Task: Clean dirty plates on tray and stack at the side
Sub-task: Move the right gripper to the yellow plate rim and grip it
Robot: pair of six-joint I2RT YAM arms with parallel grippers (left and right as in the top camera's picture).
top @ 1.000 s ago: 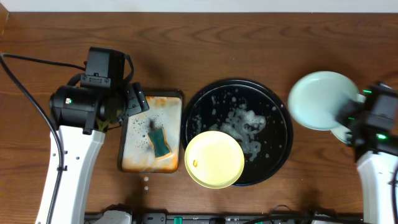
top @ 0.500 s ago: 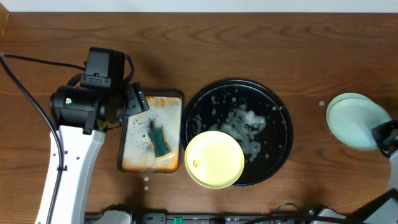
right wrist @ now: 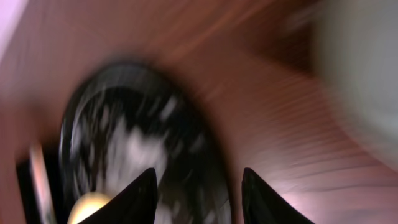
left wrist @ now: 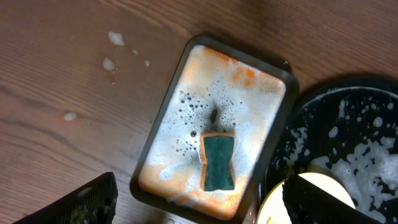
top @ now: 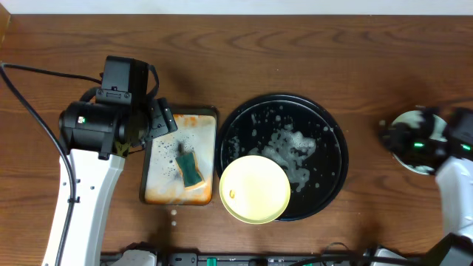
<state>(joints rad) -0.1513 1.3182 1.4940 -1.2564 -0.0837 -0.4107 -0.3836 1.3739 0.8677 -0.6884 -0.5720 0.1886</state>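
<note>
Near the sponge tray (left wrist: 239, 87) left jaws gape empty; right jaws, blurred, seem parted.

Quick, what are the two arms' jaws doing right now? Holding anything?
Left gripper: open, holding nothing.
Right gripper: open, nothing between the jaws, though its view is blurred.

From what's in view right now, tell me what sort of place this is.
Likely a lab bench staged for robot dishwashing: a sudsy black tray with a yellow plate on its rim, a sponge in a soapy pan, and a robot arm beside it.
</note>
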